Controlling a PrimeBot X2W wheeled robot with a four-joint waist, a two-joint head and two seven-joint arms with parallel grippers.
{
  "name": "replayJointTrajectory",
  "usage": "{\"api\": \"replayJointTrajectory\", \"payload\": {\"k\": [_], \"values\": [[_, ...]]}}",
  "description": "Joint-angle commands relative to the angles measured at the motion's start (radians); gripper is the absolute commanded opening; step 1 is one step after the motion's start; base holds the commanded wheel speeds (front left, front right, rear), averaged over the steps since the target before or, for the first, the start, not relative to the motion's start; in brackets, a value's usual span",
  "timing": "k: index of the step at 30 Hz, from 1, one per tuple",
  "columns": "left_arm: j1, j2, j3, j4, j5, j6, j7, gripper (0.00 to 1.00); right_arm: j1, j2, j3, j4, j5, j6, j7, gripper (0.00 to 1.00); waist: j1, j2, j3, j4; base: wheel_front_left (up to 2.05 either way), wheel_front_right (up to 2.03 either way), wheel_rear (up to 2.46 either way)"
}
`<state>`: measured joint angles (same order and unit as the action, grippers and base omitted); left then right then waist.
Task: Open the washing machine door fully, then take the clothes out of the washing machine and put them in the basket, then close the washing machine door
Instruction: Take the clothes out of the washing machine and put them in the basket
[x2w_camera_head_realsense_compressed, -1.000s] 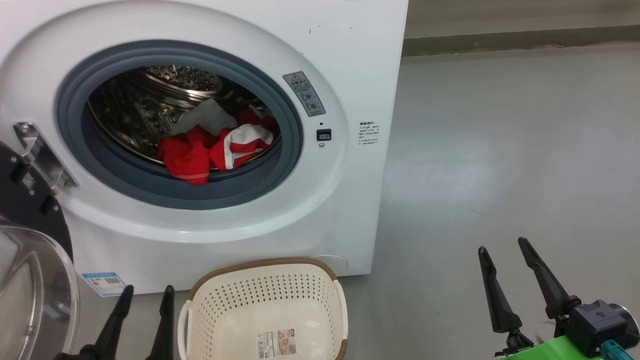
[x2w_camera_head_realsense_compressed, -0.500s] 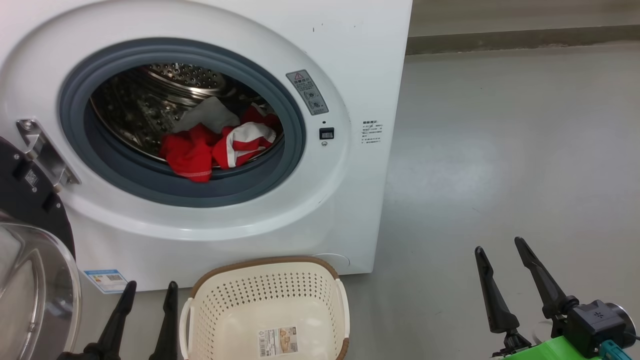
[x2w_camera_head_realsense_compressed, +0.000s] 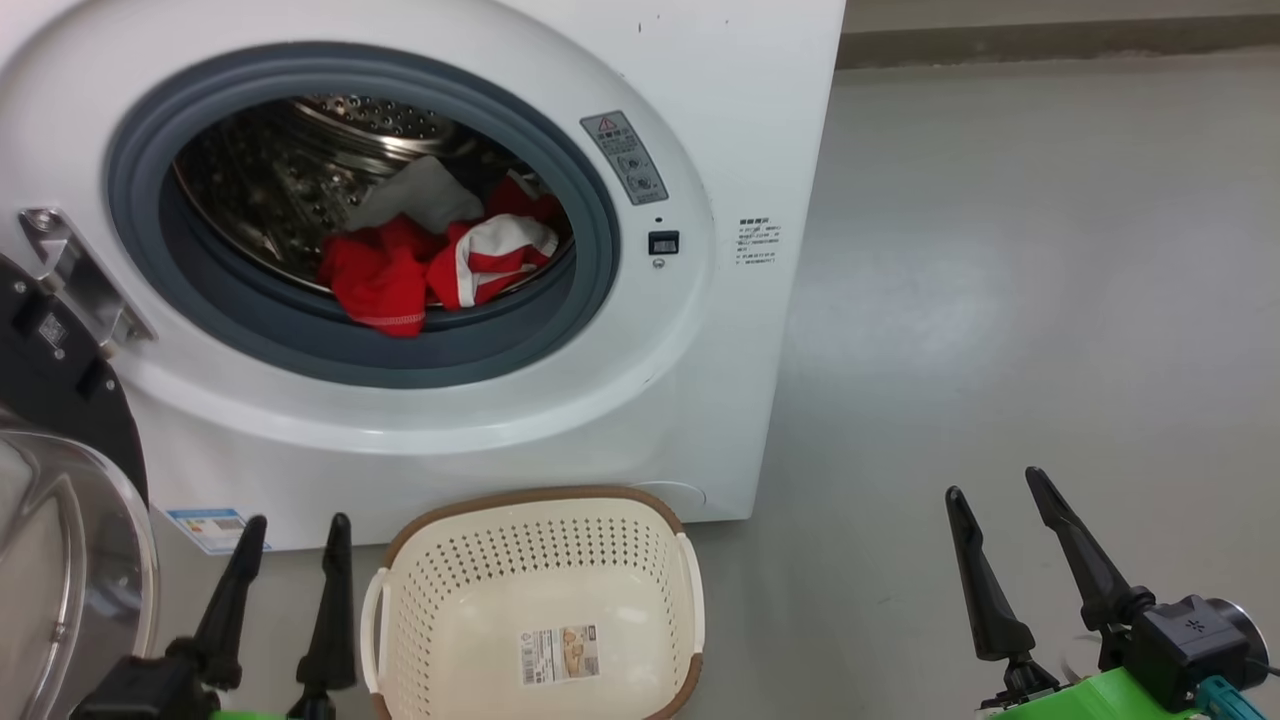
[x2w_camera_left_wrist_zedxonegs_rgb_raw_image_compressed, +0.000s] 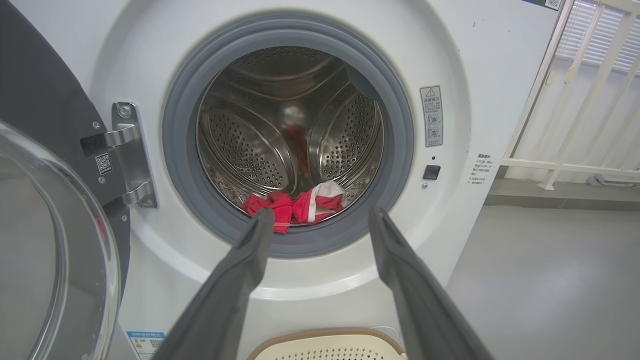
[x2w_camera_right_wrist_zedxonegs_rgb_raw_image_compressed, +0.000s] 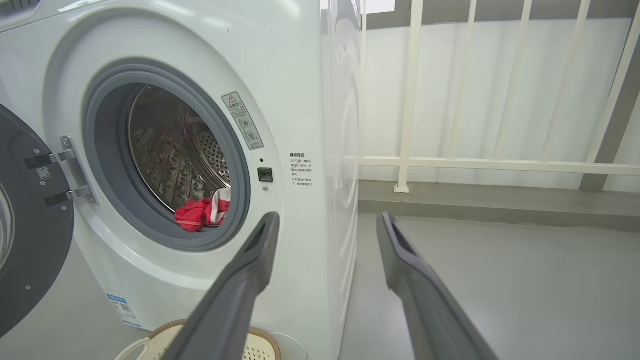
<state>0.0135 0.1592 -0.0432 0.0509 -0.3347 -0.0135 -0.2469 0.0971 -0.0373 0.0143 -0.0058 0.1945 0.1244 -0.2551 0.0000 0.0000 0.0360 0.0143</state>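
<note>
The clothes (x2w_camera_head_realsense_compressed: 430, 275), red with white panels, lie heaped at the front of the steel drum (x2w_camera_head_realsense_compressed: 290, 170) inside the washing machine (x2w_camera_head_realsense_compressed: 720, 120). The washing machine door (x2w_camera_head_realsense_compressed: 60, 560) stands swung open at the left. The basket (x2w_camera_head_realsense_compressed: 540, 498) sits just before the machine. The left gripper (x2w_camera_head_realsense_compressed: 299, 520) and right gripper (x2w_camera_head_realsense_compressed: 992, 482) are both spread apart, grasping nothing

Head looks down, wrists forward; all share washing machine (x2w_camera_head_realsense_compressed: 700, 380).
</note>
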Motion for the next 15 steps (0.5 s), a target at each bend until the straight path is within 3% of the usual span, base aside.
{"api": "replayJointTrajectory", "payload": {"k": [1, 15], "values": [[-0.052, 0.004, 0.035, -0.015, -0.005, 0.008, -0.001, 1.0, -0.044, -0.013, 0.027, -0.026, 0.0, 0.006, -0.007, 1.0, 0.0, 0.0, 0.012, 0.003, 0.0, 0.0, 0.0], [-0.296, 0.01, 0.021, 0.109, -0.002, 0.026, 0.018, 1.0, -0.148, -0.015, 0.069, -0.043, -0.009, 0.006, -0.007, 1.0, 0.0, 0.0, 0.161, 0.015, 0.0, 0.0, 0.0]]}}
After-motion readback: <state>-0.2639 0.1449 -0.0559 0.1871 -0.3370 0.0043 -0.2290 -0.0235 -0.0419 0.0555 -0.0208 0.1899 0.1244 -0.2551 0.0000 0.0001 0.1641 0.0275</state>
